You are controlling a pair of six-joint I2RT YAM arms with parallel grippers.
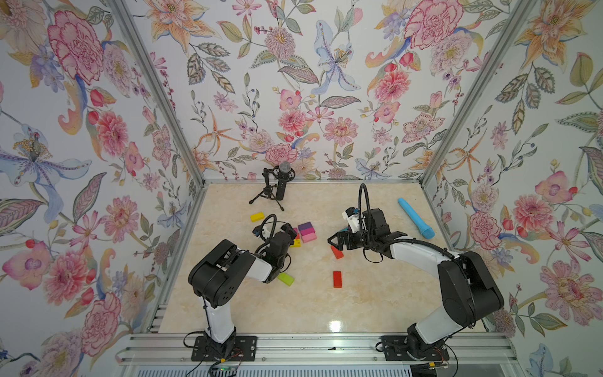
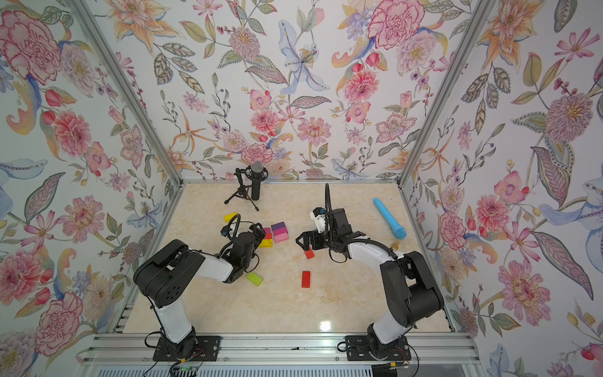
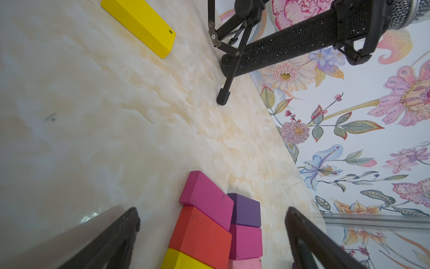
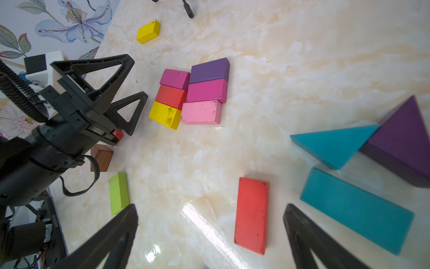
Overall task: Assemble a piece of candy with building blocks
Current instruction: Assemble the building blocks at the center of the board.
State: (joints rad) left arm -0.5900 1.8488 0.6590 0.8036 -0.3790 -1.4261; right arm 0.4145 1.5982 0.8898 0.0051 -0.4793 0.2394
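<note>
- Your left gripper is standing with jaws spread wide, gripping nothing, near the cluster of bricks lying in two touching columns on the table
- Your right gripper is also gaping wide and empty; a flat red brick is showing between its fingers in the wrist view
- A teal brick, teal triangle and purple triangle are lying near it
</note>
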